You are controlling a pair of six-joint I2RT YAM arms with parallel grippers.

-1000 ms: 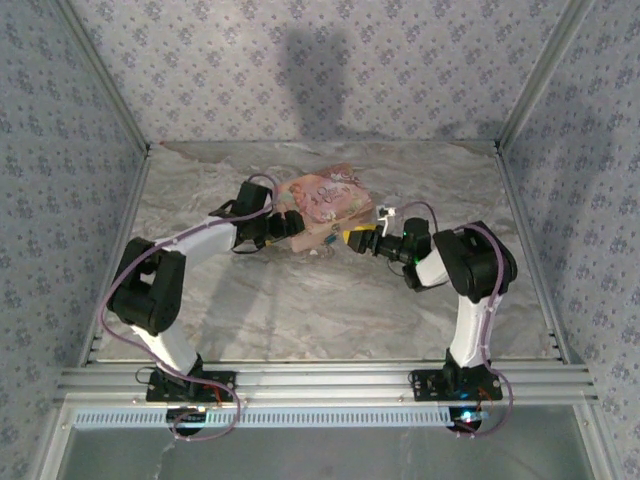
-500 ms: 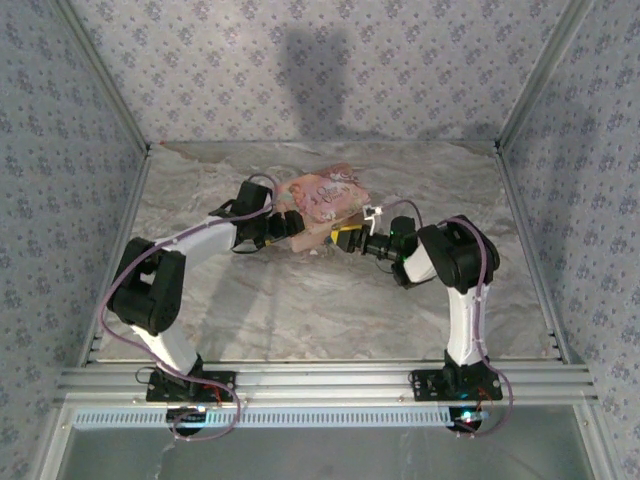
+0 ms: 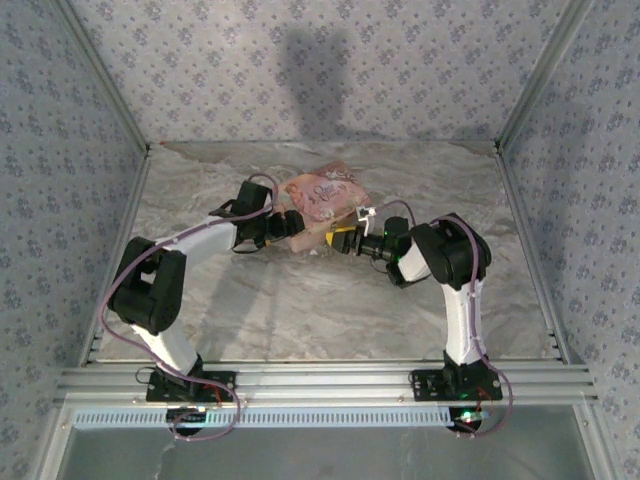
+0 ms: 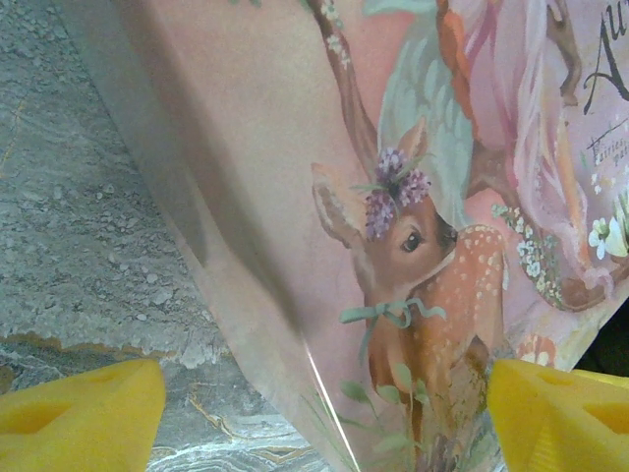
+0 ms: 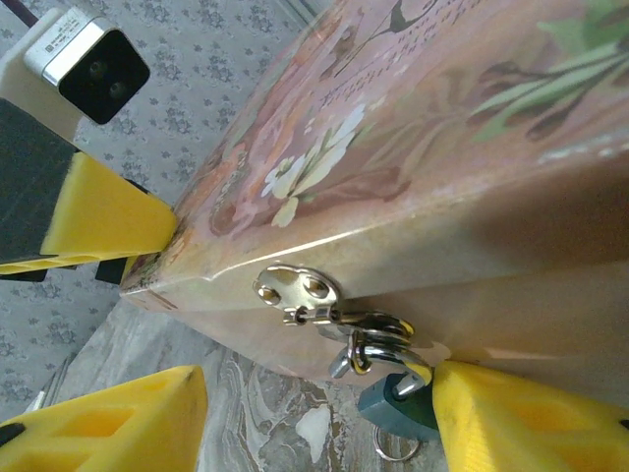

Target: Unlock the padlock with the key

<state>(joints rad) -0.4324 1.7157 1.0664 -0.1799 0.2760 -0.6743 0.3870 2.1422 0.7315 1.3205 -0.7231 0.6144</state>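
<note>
The surface is a flat slab with grey, white and tan marbling. One item rests directly on it: a pink-orange illustrated box, positioned toward the far centre. In the left wrist view, the box's lower edge meets the marbling.

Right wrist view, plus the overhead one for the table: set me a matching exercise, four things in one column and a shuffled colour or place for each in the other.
Things:
1. padlock
2. box
3. latch plate
4. table

Descriptions:
A. grey, marbled surface
B. teal body, hanging below the latch
C. pink, printed with flowers
D. pale metal, fixed at the box's edge

Pairs: 1-B, 2-C, 3-D, 4-A
</note>
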